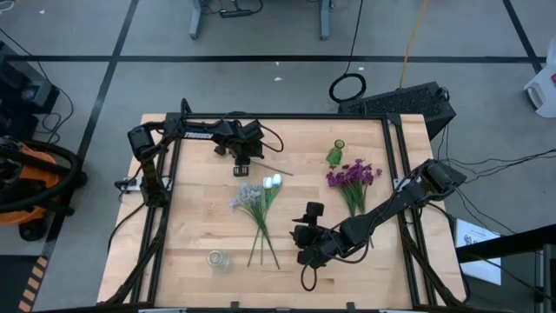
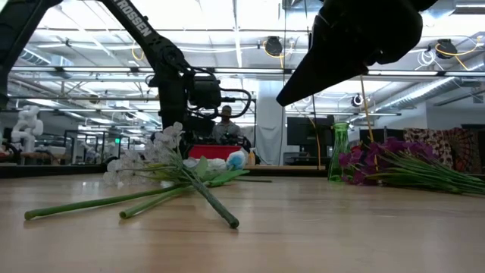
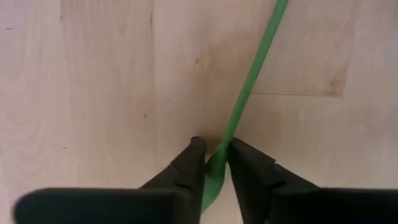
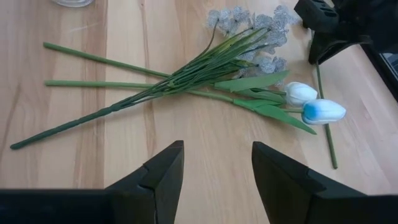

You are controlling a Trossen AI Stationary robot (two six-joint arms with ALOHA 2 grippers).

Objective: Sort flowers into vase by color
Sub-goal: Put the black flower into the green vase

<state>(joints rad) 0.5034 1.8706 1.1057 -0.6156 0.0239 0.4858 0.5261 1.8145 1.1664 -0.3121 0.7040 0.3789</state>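
Two hands: left hand point(image 3: 214, 163) pinches a green stem point(image 3: 249, 93) near the table's far edge; right hand point(image 4: 214, 168) hangs released.

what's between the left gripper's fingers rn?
A thin green stem sits in the narrow gap between the left gripper fingers, over bare wood table. Its blossom end is out of the wrist view.

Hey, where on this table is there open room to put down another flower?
Bare wood lies left of the white and pale blue flowers, above the clear glass, and along the near edge right of the right tool. It is crowded around the purple flowers and green vase.
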